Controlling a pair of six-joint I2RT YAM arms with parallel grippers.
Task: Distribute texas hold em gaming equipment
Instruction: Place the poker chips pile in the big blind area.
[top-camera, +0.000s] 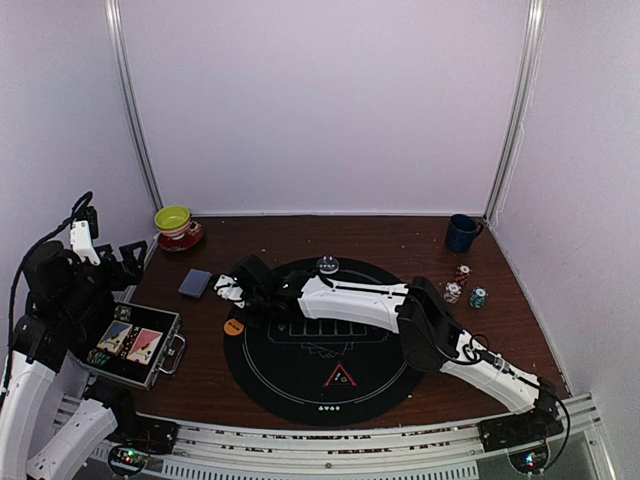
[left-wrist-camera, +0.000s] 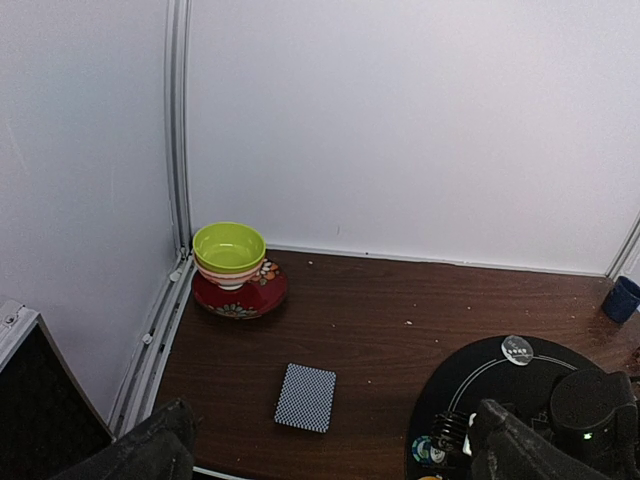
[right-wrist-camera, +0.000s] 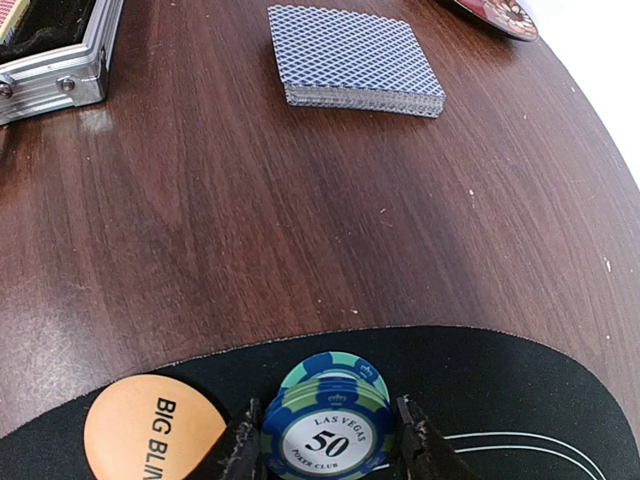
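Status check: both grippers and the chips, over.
Left gripper open, empty. Right gripper shut on blue 50 chip stack at edge of black mat. Orange BIG BLIND button close beside it; card deck ahead, apart.

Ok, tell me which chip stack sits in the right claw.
The blue stack marked 50, beside the orange Big Blind button; the other stacks stand near the mug.
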